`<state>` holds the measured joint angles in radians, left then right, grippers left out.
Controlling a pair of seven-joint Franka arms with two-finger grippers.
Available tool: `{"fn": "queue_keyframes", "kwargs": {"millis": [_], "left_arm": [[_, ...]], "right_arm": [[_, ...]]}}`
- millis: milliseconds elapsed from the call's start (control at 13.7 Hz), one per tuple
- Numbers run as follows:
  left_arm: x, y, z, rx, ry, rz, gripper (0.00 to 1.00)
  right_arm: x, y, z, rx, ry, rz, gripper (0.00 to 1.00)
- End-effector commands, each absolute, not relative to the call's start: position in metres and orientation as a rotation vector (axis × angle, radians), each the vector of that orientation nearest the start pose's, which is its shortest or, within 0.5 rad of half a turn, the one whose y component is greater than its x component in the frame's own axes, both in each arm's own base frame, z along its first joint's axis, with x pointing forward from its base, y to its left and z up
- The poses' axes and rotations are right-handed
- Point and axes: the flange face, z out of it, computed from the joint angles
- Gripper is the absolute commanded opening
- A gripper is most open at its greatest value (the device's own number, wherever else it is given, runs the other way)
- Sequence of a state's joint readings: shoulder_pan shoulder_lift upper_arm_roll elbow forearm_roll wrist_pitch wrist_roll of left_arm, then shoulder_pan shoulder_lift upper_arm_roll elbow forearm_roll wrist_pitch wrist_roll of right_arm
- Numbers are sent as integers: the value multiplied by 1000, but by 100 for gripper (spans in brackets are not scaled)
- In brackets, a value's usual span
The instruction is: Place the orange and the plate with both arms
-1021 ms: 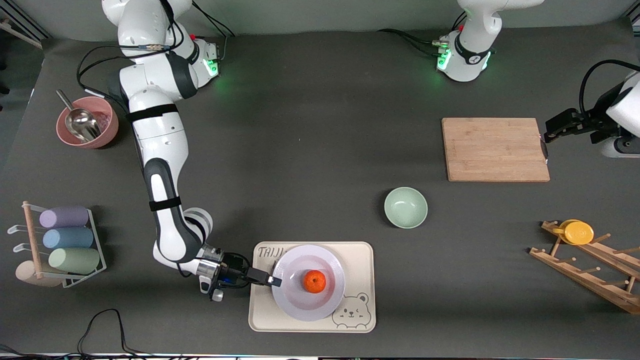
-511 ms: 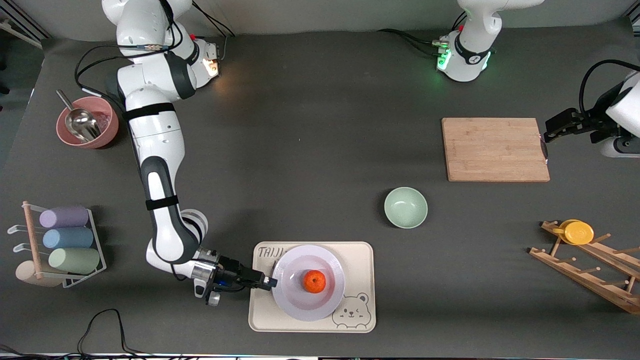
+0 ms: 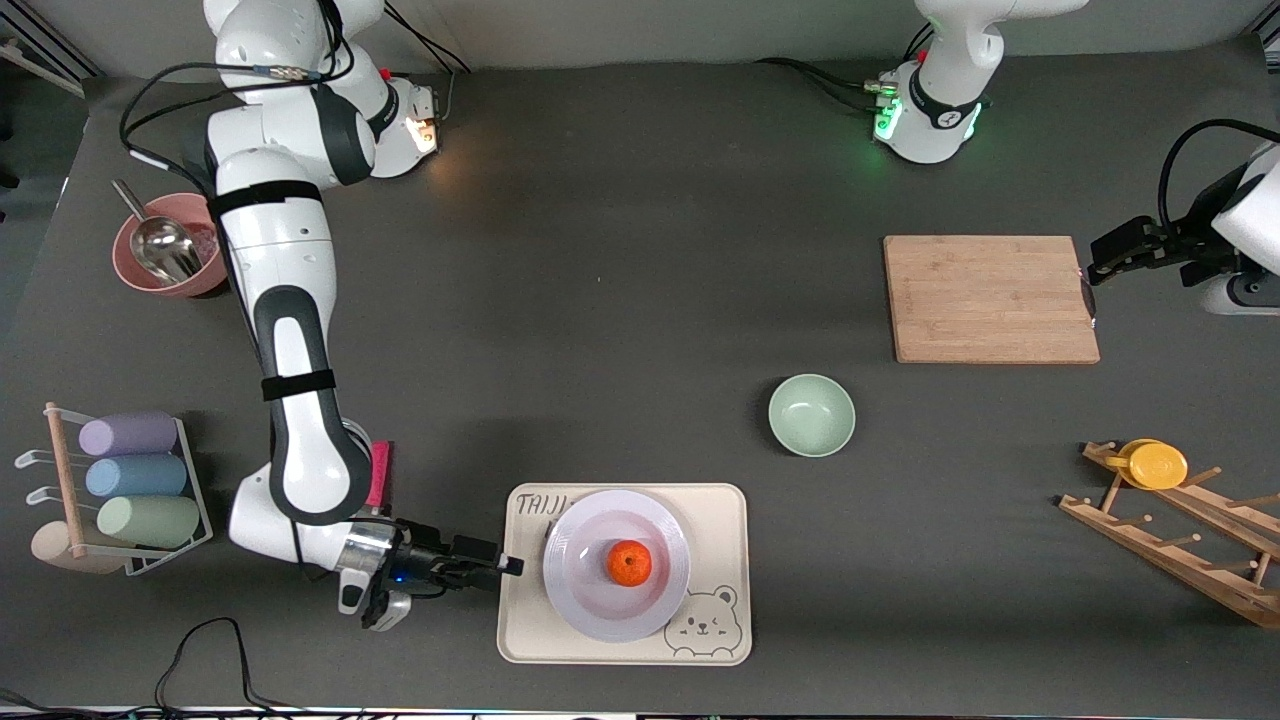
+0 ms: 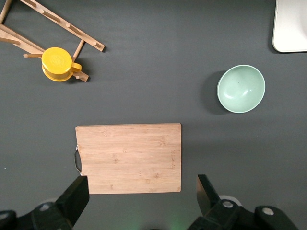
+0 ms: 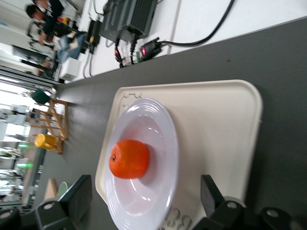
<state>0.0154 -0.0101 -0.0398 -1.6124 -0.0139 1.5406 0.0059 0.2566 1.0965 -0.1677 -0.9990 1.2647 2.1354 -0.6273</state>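
The orange (image 3: 630, 563) sits in the middle of the pale lavender-white plate (image 3: 575, 605), which rests on the cream bear tray (image 3: 720, 510). My right gripper (image 3: 510, 568) is open and empty, low at the tray's edge toward the right arm's end, apart from the plate. In the right wrist view its open jaws (image 5: 146, 191) face the plate (image 5: 160, 134) and the orange (image 5: 128, 159). My left gripper (image 3: 1092, 268) is open and empty, waiting by the cutting board's edge; it also shows in the left wrist view (image 4: 141, 187).
A pale green bowl (image 3: 811, 414) stands between the tray and the wooden cutting board (image 3: 990, 298). A yellow cup (image 3: 1158, 465) hangs on a wooden rack. A pink bowl with a scoop (image 3: 175, 245) and a rack of cups (image 3: 130, 478) stand at the right arm's end.
My right gripper has drawn back from the plate's rim toward the right arm's end of the table. The plate, the orange and the left arm have not moved.
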Motion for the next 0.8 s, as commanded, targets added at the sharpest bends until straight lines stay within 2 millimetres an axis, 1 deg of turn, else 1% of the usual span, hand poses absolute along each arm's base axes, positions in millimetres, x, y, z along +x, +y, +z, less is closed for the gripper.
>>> {"fn": "queue_keyframes", "kwargs": {"millis": [0, 73, 292, 438, 584, 729], "left_arm": [[548, -16, 614, -3152, 75, 109, 100], [548, -15, 614, -3153, 75, 109, 100], [548, -15, 613, -3154, 73, 111, 100], [548, -15, 614, -3154, 68, 109, 100], [548, -16, 614, -3154, 54, 109, 100], [548, -16, 613, -3154, 51, 112, 100]], "right_arm": [[758, 155, 235, -2356, -156, -265, 100], [750, 153, 246, -2396, -177, -241, 100], [722, 132, 282, -2531, -252, -185, 100], [703, 123, 307, -2625, -316, -163, 100], [682, 113, 323, -2685, -328, -132, 100], [661, 107, 342, -2747, -321, -107, 100]]}}
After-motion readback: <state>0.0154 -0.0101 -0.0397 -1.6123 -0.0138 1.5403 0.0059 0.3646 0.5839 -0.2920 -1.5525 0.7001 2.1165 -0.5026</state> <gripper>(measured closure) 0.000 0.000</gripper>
